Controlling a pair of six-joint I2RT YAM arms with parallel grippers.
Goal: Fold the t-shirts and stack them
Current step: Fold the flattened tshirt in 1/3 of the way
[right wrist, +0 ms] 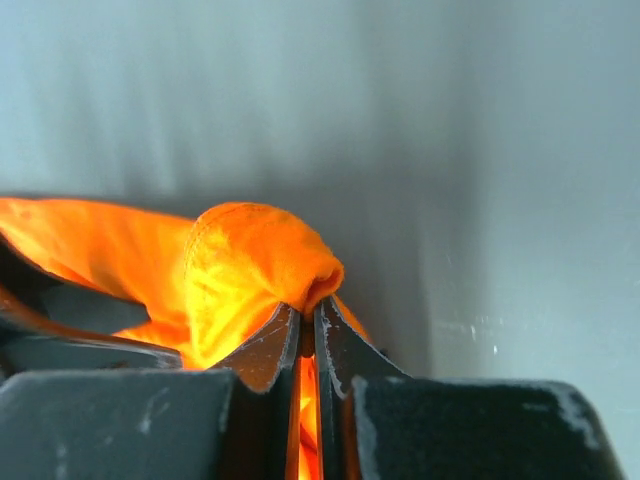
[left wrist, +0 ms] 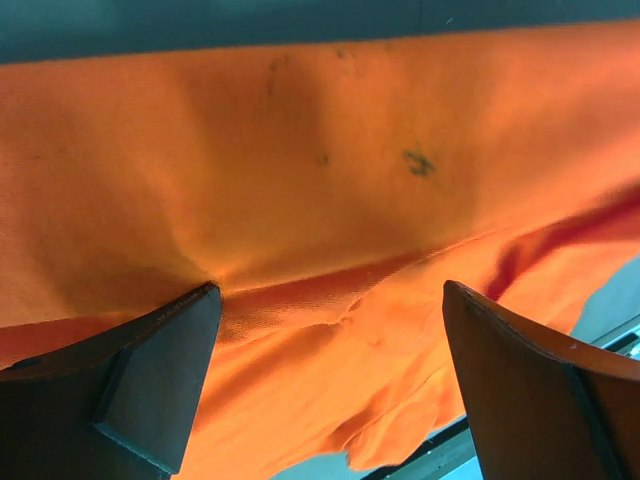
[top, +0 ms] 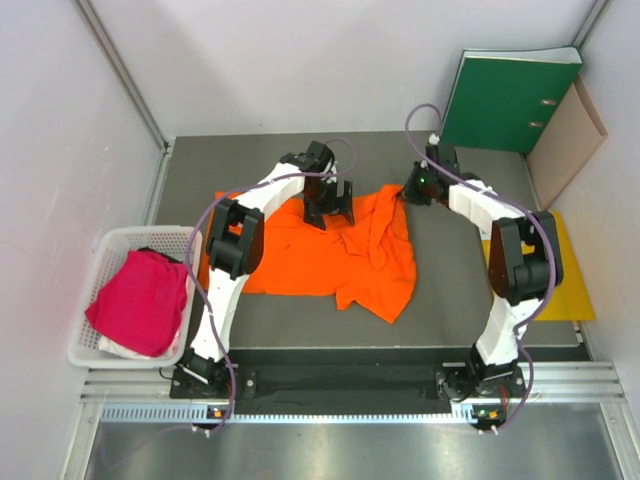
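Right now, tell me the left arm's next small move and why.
Probably close the left jaws on the orange t-shirt. They stand open with cloth between them near its far edge, while the right jaws are shut on a bunched fold at its far right. Both ends could then lift together.

White left arm (top: 212, 312) and right arm (top: 495, 325), black joints (top: 236, 245), lilac cables (top: 412, 118)

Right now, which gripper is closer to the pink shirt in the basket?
Left. The left gripper hangs open over the orange shirt mid-table; the right gripper pinches that shirt's far right corner, farther from the pink shirt.
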